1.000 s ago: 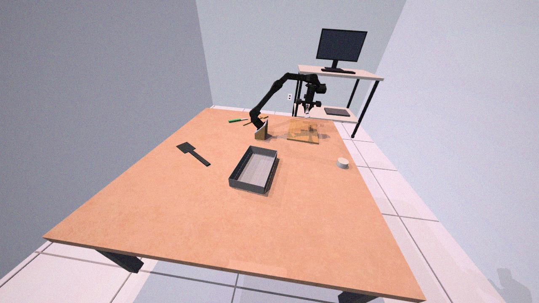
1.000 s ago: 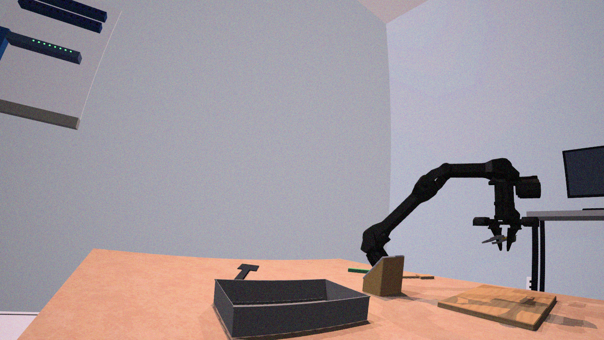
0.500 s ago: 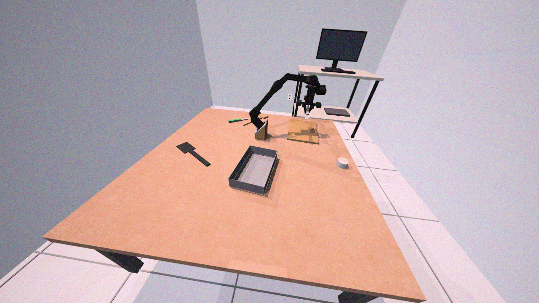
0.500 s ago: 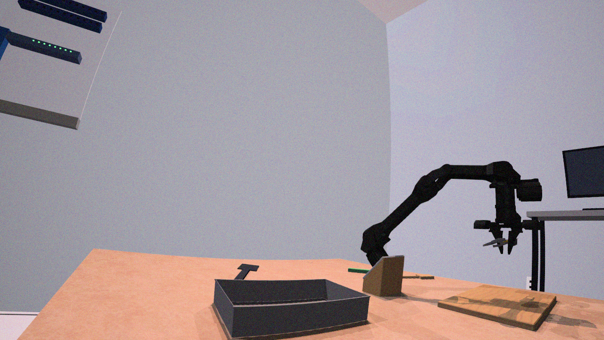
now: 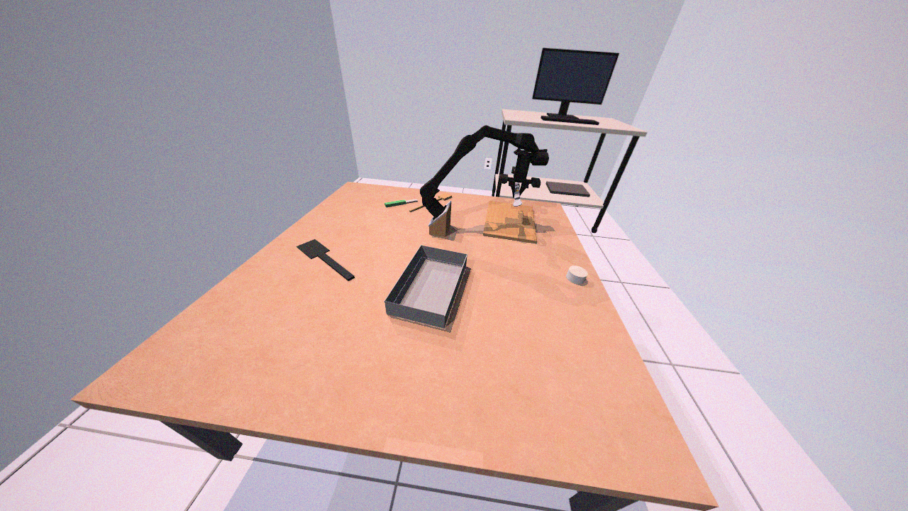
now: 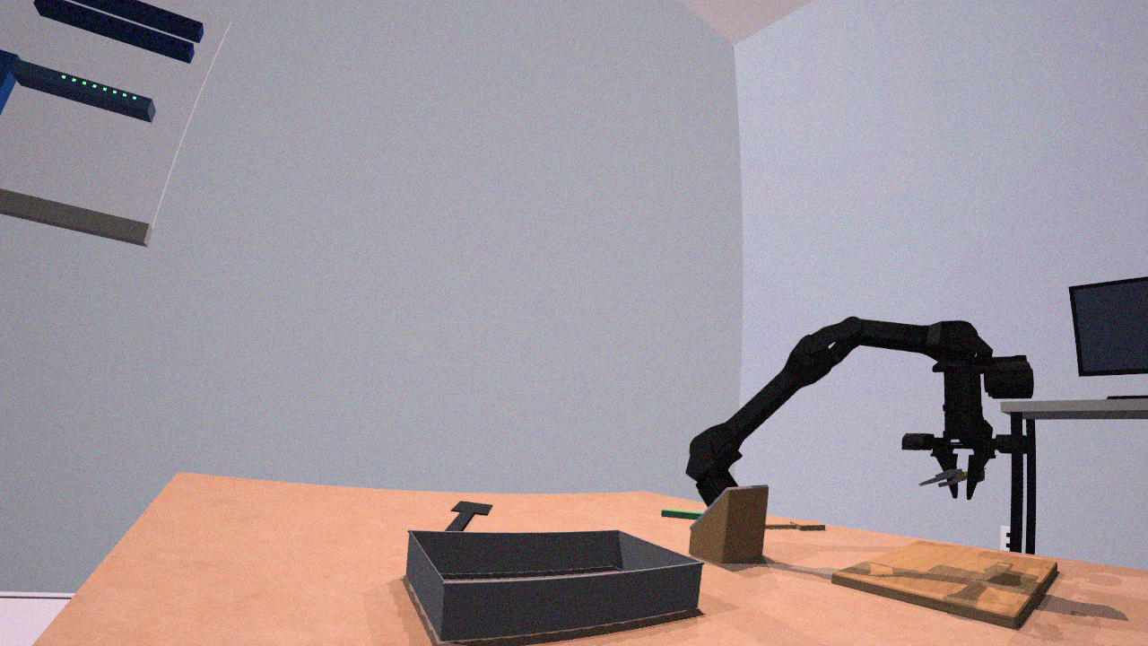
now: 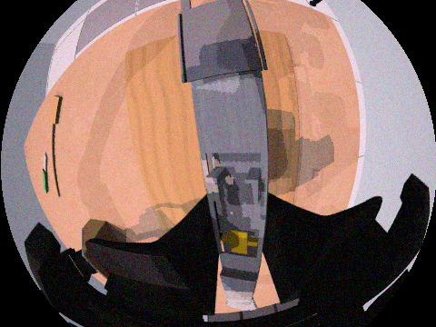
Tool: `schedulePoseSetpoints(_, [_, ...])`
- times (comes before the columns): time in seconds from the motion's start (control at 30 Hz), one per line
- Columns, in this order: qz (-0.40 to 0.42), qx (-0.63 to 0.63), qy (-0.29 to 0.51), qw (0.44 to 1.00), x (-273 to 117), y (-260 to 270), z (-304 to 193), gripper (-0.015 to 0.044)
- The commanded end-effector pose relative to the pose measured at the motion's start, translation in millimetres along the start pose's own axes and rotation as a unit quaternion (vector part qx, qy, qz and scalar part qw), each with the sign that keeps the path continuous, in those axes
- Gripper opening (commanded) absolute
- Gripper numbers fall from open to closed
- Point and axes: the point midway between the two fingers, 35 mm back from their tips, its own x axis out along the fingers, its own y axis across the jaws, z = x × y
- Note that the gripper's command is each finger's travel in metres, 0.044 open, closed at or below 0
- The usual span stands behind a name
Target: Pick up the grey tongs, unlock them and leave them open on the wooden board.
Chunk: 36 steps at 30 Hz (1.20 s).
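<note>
- Dark spatula [image 5: 313, 248] [image 6: 472, 508]: flat on the bench [image 5: 285, 355] [image 6: 240, 554], left side, broad head toward the far left.
- Green-handled tool [image 5: 394, 204] [image 6: 681, 513] [image 7: 45, 181]: lying at the far side.
- Roasting tin [image 5: 416, 316] [image 6: 561, 602]: dark walls, pale inner floor; nearer than the arm. Tongs clear of it.
- Wedge-shaped brown block [image 5: 440, 227] [image 6: 727, 526]: upright between tin and far edge, by the foot of the arm [image 5: 457, 155] [image 6: 762, 417].
- Thin tool with a wooden end [image 5: 444, 197] [image 6: 806, 525] [image 7: 57, 109]: far side, just beside the green-handled one.
- Wooden board [image 5: 498, 225] [image 6: 907, 562] [image 7: 159, 113]: flat, right and far; shadows across it.
- Claw [image 5: 518, 192] [image 6: 962, 495] [image 7: 232, 193]: pointing down above the board, pinching the grey tongs [image 5: 517, 194] [image 6: 945, 475] [image 7: 232, 118] between its fingers. Tongs airborne, apart from the board, near level with a slight slope in the exterior view. Lock state: cannot tell.
- White round object [image 5: 576, 275]: near the bench's right edge.
- Desk [image 5: 571, 121] [image 6: 1075, 407] with monitor [image 5: 574, 76] [image 6: 1111, 325]: beyond the bench, far right.
</note>
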Motion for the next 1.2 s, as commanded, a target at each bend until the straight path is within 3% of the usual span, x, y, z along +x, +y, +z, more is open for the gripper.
schedulePoseSetpoints(0.0, [0.001,0.002,-0.001,1.000,6,0,1,-0.0150])
schedulePoseSetpoints(1.17, [0.002,0.002,-0.002,1.000,64,3,0,-0.0150])
